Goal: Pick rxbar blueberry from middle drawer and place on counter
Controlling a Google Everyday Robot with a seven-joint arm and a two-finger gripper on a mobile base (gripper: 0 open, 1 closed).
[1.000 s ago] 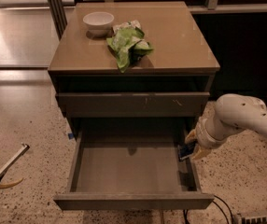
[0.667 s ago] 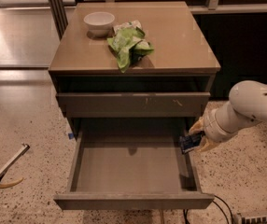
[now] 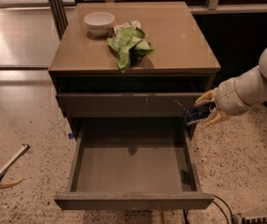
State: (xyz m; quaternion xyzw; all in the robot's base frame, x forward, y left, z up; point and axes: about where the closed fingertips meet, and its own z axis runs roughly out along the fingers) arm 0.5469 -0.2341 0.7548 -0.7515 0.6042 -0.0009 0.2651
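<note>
The middle drawer (image 3: 133,202) stands pulled open below the cabinet, its floor bare. My gripper (image 3: 207,109) is at the drawer's upper right corner, raised above its right wall, with pale fingers (image 3: 205,98) shut on the rxbar blueberry (image 3: 195,115), a small dark navy bar that sticks out to the left. The white arm reaches in from the right. The counter (image 3: 180,41) is the glossy tan top of the cabinet, above and left of the gripper.
A white bowl (image 3: 99,22) and a bright green and white bag (image 3: 129,43) lie on the counter's back left. A closed drawer front with pale scratches (image 3: 129,104) sits above the open drawer. A stick (image 3: 5,167) lies on the speckled floor at left. Cables (image 3: 217,209) run at bottom right.
My gripper has lifted up, out of the drawer's right corner, carrying the rxbar blueberry with it to the level of the closed drawer front.
</note>
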